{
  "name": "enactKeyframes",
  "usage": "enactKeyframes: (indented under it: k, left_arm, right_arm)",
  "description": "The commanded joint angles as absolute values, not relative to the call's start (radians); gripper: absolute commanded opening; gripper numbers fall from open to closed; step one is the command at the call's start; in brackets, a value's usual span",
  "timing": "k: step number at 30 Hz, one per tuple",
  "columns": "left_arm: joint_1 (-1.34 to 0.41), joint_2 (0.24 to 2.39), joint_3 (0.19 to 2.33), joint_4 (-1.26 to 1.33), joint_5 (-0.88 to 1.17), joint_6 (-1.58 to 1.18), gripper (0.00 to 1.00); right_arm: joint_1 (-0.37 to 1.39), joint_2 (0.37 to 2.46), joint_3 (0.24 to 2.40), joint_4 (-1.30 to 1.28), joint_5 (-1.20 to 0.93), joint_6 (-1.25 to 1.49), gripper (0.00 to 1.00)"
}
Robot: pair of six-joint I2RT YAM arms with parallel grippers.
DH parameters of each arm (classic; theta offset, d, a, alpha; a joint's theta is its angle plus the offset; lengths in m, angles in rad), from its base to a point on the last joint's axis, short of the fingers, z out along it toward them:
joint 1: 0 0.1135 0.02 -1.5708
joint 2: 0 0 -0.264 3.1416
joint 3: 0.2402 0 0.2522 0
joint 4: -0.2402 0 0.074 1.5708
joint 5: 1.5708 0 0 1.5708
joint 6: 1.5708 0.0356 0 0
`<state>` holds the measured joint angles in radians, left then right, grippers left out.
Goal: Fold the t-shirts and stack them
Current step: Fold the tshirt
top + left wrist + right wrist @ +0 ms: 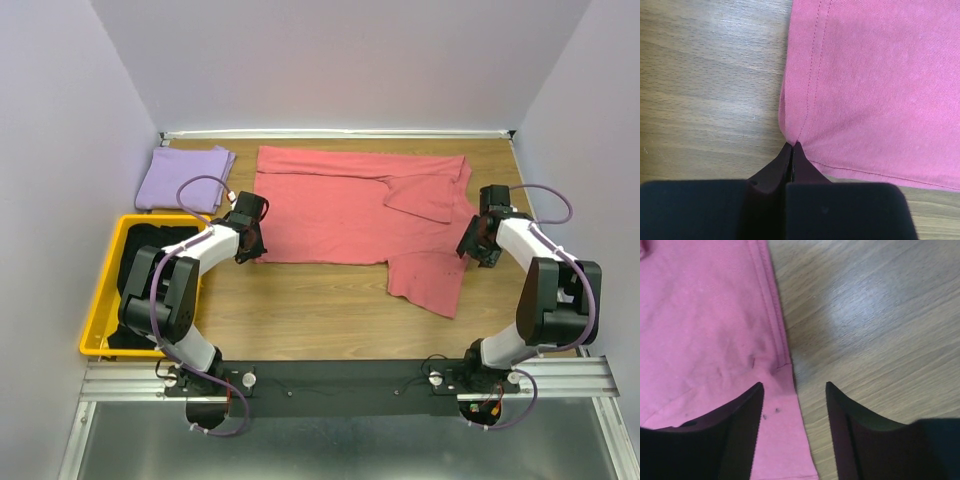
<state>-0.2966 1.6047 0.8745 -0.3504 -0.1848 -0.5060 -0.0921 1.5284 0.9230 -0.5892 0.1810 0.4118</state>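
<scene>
The salmon-pink t-shirt (350, 205) lies spread on the wooden table, partly folded, with one sleeve folded over near the right. My left gripper (255, 248) is at its near left corner. In the left wrist view that gripper (792, 145) is shut, with the corner of the pink cloth (880, 90) pinched at its tips. My right gripper (470, 245) is open at the shirt's right edge. In the right wrist view it (794, 386) straddles the hem of the cloth (705, 325). The lavender-purple t-shirt (185, 178) lies folded at the back left. Black t-shirts (150, 262) lie in the bin.
A yellow plastic bin (97, 318) stands at the left, close to my left arm. Walls close in the table at the back and both sides. Bare wood (300, 310) lies between the pink shirt and the arm bases.
</scene>
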Motion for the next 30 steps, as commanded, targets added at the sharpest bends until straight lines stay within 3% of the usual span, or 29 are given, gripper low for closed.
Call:
enactKeyframes:
  k: [1,7,20,23,24,26,30]
  left_arm:
    - [-0.301,1.598,0.847,-0.362,-0.179,-0.503,0.00]
    - [-0.301,1.594,0.845,-0.360,-0.181,-0.494,0.00]
    - [-0.301,1.586,0.833,-0.362,-0.181,-0.477,0.00]
    - [-0.301,1.585,0.833,-0.371,-0.189,-0.474,0.00]
    - [-0.301,1.580,0.833,-0.377,-0.193,-0.474,0.00]
    - [-0.301,1.562,0.828,-0.397,-0.198,-0.472,0.00]
    - [-0.301,1.502,0.831,-0.448,-0.198,-0.492,0.00]
  right_arm:
    - [-0.109,1.555,0.888,-0.526,0.186,0.439,0.57]
    - [-0.110,1.603,0.896,-0.482,0.107,0.456,0.52]
    - [-0.147,1.652,0.891,-0.437,0.077,0.439,0.49]
    - [-0.149,1.660,0.870,-0.437,0.054,0.437,0.38]
    - [-0.150,1.652,0.861,-0.440,0.051,0.437,0.25]
    - [-0.155,1.603,0.828,-0.449,0.043,0.449,0.14]
    - [-0.158,1.502,0.810,-0.550,0.038,0.456,0.01]
